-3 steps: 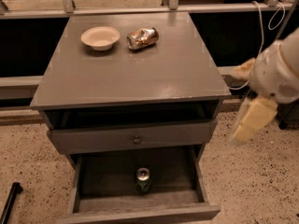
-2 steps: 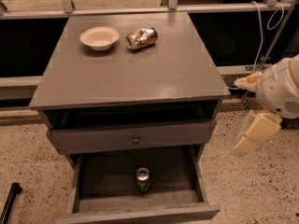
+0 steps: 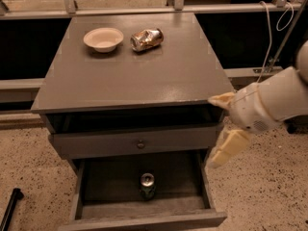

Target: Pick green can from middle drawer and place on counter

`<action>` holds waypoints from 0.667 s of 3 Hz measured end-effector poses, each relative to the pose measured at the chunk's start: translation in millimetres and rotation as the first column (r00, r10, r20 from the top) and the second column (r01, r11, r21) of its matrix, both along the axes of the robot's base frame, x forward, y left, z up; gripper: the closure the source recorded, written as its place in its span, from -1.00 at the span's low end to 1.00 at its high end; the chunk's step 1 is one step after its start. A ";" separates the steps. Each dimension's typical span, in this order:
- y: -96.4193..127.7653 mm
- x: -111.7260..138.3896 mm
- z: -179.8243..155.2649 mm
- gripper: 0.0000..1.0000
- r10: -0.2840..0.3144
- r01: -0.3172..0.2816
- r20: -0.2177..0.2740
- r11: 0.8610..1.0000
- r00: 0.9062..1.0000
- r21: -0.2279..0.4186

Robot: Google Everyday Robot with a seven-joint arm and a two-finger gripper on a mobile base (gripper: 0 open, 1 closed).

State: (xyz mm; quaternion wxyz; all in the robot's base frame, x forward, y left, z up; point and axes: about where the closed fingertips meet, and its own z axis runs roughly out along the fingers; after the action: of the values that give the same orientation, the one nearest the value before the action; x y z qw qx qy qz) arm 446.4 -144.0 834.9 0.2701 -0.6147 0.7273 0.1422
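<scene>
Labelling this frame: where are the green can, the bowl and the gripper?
green can [image 3: 147,188], camera view, its side.
bowl [image 3: 103,38], camera view, its inside.
gripper [image 3: 212,132], camera view, between its fingertips, right of the top drawer [image 3: 120,143].

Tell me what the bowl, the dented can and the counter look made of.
Bowl: probably paper or foam, matte cream. Dented can: thin metal, shiny coppery, crumpled. Counter: apparently painted wood, matte grey with soft sheen. The tool hangs open right of the knobbed drawer front.

text: none legible | hand [image 3: 222,128]: by right front corner of counter [image 3: 144,76]
</scene>
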 end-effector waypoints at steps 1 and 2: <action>57.1 13.1 -52.7 -1.00 0.059 -0.068 0.045 0.970 0.997 0.234; 82.4 43.6 -61.4 -1.00 0.010 -0.085 0.165 0.889 0.986 0.451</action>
State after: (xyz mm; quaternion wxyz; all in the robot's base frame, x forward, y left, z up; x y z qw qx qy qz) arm 489.9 -61.6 773.6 0.4602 -0.5610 0.6346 0.2662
